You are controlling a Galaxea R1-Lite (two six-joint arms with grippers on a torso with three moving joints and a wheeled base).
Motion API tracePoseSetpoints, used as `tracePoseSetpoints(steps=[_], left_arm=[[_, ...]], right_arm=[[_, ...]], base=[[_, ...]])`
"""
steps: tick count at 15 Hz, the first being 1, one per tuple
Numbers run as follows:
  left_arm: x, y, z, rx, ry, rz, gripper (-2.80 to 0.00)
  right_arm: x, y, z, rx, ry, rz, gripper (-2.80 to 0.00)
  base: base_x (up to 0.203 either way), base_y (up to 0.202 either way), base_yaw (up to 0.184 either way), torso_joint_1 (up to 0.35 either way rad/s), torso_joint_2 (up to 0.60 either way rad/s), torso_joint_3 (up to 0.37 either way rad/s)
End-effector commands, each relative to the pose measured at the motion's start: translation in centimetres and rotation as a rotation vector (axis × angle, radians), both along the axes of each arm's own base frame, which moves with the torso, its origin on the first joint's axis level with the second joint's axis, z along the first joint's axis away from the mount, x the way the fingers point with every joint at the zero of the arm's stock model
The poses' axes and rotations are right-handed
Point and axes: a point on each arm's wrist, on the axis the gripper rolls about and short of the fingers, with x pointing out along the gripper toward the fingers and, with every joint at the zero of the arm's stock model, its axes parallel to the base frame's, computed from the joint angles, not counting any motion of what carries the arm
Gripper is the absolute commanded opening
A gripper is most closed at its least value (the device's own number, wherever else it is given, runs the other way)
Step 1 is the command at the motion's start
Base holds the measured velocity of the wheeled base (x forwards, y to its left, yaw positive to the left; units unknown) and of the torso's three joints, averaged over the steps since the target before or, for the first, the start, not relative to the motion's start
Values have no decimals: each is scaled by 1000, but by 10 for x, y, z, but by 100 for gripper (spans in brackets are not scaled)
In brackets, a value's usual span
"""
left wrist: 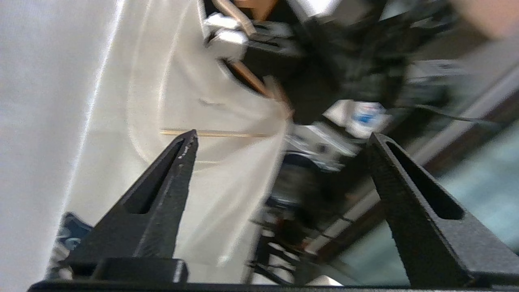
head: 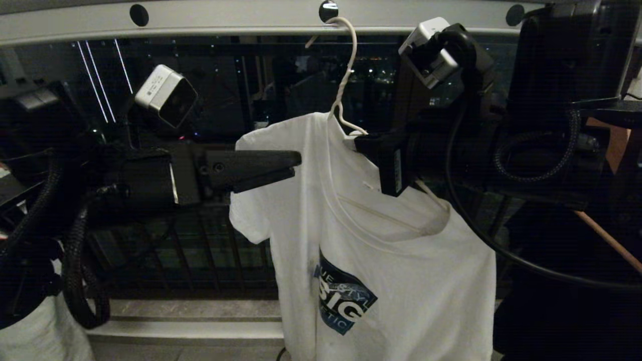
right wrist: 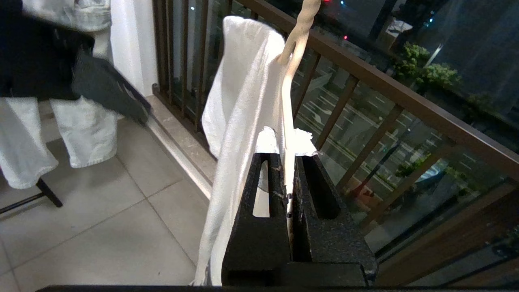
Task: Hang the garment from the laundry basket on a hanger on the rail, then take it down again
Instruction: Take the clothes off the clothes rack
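The garment, a white short-sleeved T-shirt with a slanted blue-and-white chest graphic, hangs on the hanger. The hanger's thin white hook sits in one of the round black holes of the rail, the pale grey bar that runs along the top of the head view. The shirt droops unevenly: one shoulder is bunched high against the hanger's twisted neck, while the collar sags open lower down, toward the right arm's side.

The right gripper comes in level from the right and is closed on the hanger's arm just beside the neck, with ragged white wrapping on its fingertips. In the right wrist view the wire runs straight down between the two black fingers, which press against it from both sides.

The left gripper reaches in level from the left at the shirt's raised shoulder, in front of the sleeve. Its fingers stand wide apart and hold nothing; in its wrist view the cloth lies beyond them.

Behind the shirt stands a dark balcony railing with vertical bars.
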Motion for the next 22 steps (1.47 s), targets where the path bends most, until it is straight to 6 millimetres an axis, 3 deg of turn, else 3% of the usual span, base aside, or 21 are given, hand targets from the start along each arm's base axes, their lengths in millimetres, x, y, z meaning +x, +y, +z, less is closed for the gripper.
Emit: tracePoseSetpoints(steps=[1, 3, 8, 19, 20, 22], left_arm=[[-14, -12, 1, 47, -49, 96, 0], [-19, -26, 1, 173, -79, 253, 0], [-19, -24, 10, 272, -245, 520, 0], [14, -59, -11, 266, -285, 685, 0], [16, -60, -10, 249, -297, 698, -280], [15, -62, -9, 229, -308, 711, -280]], right_arm=[[1, 1, 1, 2, -4, 0, -280], [1, 1, 2, 4, -6, 0, -280], [1, 1, 2, 5, -5, 2, -280], [0, 0, 2, 5, -7, 2, -280], [0, 0, 3, 7, -7, 2, -280], [0, 0, 2, 5, -5, 2, -280]], base=[[0, 0, 0, 0, 0, 0], [0, 0, 0, 0, 0, 0], [0, 0, 0, 0, 0, 0], [0, 0, 0, 0, 0, 0], [0, 0, 0, 0, 0, 0], [0, 0, 0, 0, 0, 0]])
